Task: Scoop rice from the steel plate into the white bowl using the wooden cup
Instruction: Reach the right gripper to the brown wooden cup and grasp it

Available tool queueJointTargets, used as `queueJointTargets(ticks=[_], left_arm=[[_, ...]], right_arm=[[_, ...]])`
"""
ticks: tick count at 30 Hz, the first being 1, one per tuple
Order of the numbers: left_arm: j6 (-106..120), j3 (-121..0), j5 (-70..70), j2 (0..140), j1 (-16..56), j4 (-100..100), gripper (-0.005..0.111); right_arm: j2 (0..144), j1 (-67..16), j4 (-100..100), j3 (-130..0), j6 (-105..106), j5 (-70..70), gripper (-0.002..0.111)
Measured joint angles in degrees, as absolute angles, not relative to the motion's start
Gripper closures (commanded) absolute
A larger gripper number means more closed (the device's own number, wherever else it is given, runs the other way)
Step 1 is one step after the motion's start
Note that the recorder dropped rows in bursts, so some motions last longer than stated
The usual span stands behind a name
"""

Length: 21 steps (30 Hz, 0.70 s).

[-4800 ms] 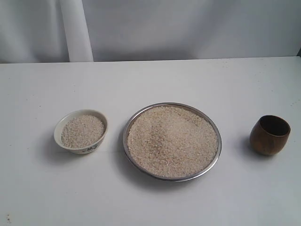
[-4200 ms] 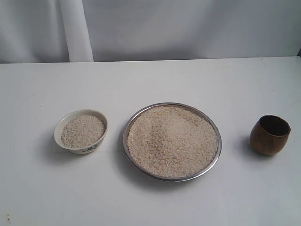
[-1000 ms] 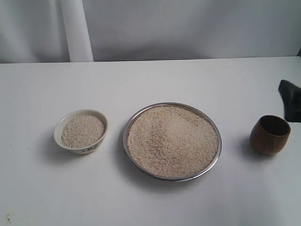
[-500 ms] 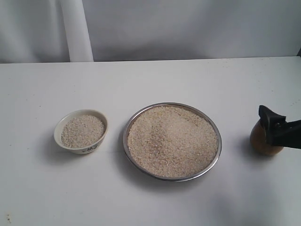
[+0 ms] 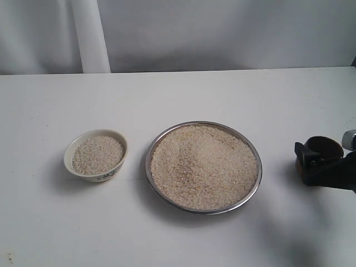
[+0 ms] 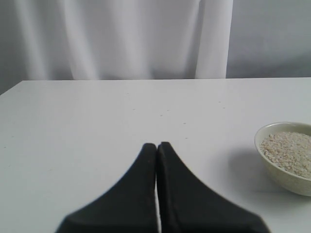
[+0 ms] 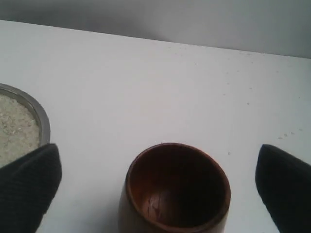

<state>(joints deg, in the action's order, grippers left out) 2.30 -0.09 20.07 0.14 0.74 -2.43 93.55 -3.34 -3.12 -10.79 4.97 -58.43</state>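
The steel plate [image 5: 148, 167] sits mid-table, heaped with rice [image 5: 203, 167]. Left of it stands the white bowl [image 5: 103, 176], holding rice too [image 5: 98, 154]. At the right edge the wooden cup [image 5: 325, 146] stands upright and empty. My right gripper [image 7: 158, 191] is open, one black finger [image 7: 29, 184] on either side of the cup [image 7: 175, 189], neither touching it; the nearer finger [image 5: 306, 162] hides the cup's lower body in the exterior view. My left gripper [image 6: 156, 146] is shut on nothing, hovering over bare table beside the bowl [image 6: 273, 167].
A white curtain backdrop [image 5: 222, 33] rises behind the table's far edge. The plate's rim [image 7: 43, 121] lies a short way from the cup, close to one right finger. White tabletop [image 5: 183, 94] stretches behind the dishes.
My right gripper came in from the right edge, dropped to the cup and now straddles it, open. The cup, plate and bowl have not moved.
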Motion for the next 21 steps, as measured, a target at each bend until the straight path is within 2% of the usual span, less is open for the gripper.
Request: queueJointTargets(ticks=[13, 21], left_arm=[[2.3, -0.1, 20.1, 0.1, 0.7, -2.4, 0.107], [2.3, -0.1, 20.1, 0.1, 0.7, -2.4, 0.107]], right_arm=[[104.4, -3.3, -2.6, -10.7, 6.7, -68.3, 0.003], [111.2, -3.3, -1.8, -10.8, 6.7, -69.0, 0.003]])
